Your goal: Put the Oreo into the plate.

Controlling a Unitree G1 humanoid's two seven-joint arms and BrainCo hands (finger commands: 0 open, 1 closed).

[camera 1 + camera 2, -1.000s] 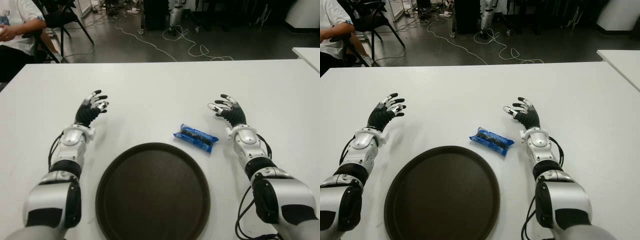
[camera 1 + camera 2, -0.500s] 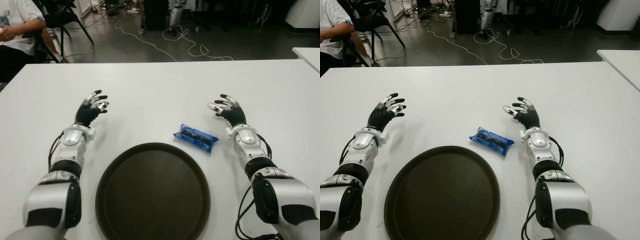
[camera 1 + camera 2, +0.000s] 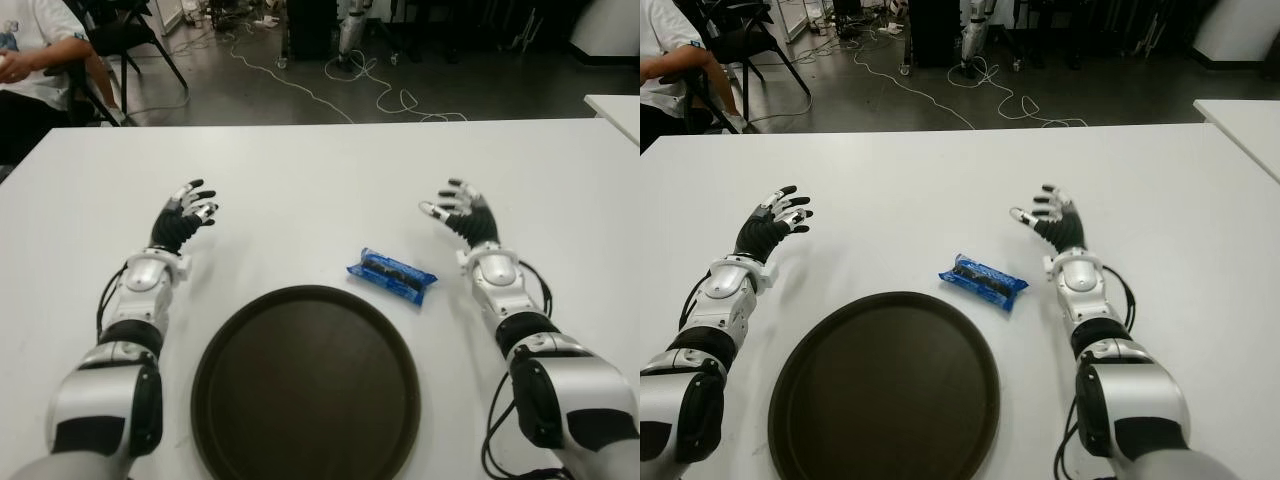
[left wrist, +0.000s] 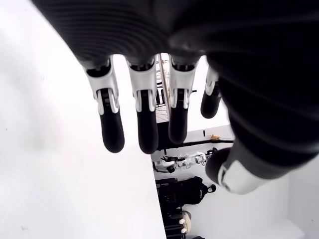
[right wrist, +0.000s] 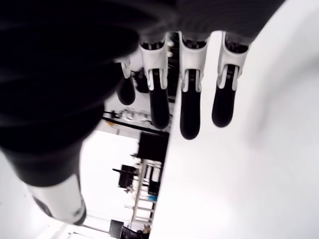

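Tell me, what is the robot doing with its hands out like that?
Nothing is picked up yet. A blue Oreo pack lies on the white table, just past the rim of a big dark plate. The right hand hovers open beside the pack, on its right, so it will probably do the grabbing. The left hand is open too, far over on the plate's left, holding nothing. The Oreo is not in the plate.

The Oreo [image 3: 391, 275] is wrapped in glossy, crinkled blue film; the plate [image 3: 305, 385] is seen as smooth, matt dark plastic; the table [image 3: 320, 170] is finished in smooth matt white; hard black and silvery plastic is shown on the left hand [image 3: 184, 215] and right hand [image 3: 462, 211].
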